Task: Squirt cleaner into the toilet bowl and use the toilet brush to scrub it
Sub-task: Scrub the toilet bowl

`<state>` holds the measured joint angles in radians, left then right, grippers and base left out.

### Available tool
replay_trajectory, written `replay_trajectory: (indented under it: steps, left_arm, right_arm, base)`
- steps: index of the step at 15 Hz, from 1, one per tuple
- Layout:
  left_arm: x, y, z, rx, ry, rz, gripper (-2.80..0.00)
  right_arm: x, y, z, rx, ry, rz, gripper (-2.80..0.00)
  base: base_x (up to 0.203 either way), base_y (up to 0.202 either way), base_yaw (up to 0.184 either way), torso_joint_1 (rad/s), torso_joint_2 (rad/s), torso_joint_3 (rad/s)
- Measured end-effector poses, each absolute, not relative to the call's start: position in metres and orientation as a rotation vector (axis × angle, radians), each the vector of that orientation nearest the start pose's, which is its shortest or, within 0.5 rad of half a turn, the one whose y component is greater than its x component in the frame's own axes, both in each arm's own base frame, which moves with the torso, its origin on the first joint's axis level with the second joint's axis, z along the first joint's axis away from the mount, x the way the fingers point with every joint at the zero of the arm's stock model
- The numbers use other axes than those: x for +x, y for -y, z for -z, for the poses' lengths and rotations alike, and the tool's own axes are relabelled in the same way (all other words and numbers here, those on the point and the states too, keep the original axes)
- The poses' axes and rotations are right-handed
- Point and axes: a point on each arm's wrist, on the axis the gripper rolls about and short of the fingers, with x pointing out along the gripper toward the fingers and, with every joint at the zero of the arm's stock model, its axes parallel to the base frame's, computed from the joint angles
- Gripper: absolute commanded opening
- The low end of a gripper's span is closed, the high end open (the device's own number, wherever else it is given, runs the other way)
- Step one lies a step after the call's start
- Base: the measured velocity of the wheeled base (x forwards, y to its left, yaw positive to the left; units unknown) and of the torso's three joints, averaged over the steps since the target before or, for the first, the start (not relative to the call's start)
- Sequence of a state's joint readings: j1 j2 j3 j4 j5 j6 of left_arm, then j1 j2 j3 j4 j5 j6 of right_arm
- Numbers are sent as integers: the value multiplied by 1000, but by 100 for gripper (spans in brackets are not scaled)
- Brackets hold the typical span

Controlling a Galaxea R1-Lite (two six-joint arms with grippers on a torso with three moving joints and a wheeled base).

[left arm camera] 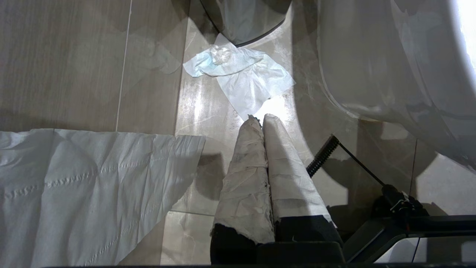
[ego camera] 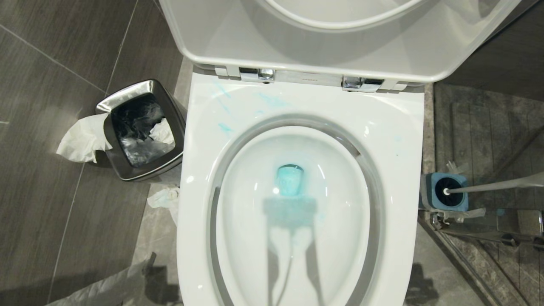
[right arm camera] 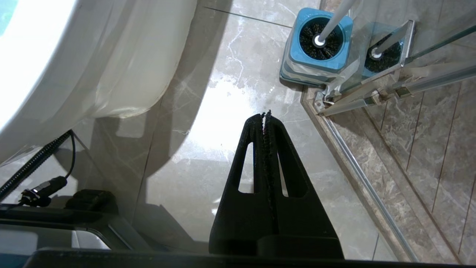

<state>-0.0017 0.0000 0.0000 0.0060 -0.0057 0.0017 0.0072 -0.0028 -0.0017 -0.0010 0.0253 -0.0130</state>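
Since turquoise cleaner (ego camera: 290, 180) already tints the glossy white toilet bowl (ego camera: 297, 238), both claws hang pressed together, the black-headed white toilet brush (right arm camera: 322, 37) resting in its blue holder (right arm camera: 319, 61).

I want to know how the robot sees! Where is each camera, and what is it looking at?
Head view: up high, looking down into the toilet bowl; no arms show.
Left wrist view: behind the shut left claw, facing floor and tissue.
Right wrist view: behind the shut right claw, facing floor and toilet brush.
Head and right wrist views share the brush.

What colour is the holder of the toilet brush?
The holder is blue, with a black bristly head inside; the right wrist view shows it best.
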Motion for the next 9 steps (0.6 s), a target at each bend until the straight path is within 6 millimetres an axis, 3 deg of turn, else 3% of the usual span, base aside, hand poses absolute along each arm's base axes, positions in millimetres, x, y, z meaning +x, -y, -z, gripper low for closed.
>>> replay_trajectory:
  steps: [5, 9]
  left_arm:
    - [-23, 0, -75, 2, -6, 7, -280]
    - [-23, 0, -75, 2, -6, 8, -280]
  right_arm:
    - [-23, 0, -76, -39, -10, -23, -280]
    - [-11, 0, -79, -35, -156, -12, -280]
  base:
    - [0, 0, 0, 0, 0, 0]
    - [0, 0, 0, 0, 0, 0]
